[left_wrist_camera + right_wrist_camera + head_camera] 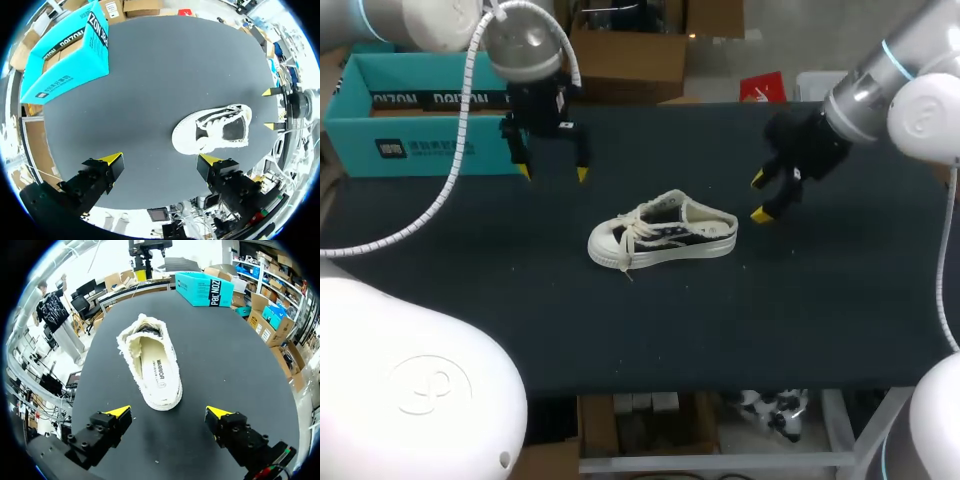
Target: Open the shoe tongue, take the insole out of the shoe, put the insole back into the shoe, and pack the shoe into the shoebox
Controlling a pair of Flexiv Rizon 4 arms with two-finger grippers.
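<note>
- Table (620, 330): flat top with a matte black covering, takes up most of the head view.
- Surface is plain and uniform, with a few pale specks (738, 265) scattered on it.
- Front edge runs straight; a pale frame rail (720, 461) shows just under it.
- Light: bright, even, from above. Shadows on the top are short and soft.

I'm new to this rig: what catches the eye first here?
A white-and-black lace-up shoe lies in the middle of the dark table. The left gripper and right gripper hover open on either side of it, and a turquoise shoebox stands at the table's far left corner.
</note>
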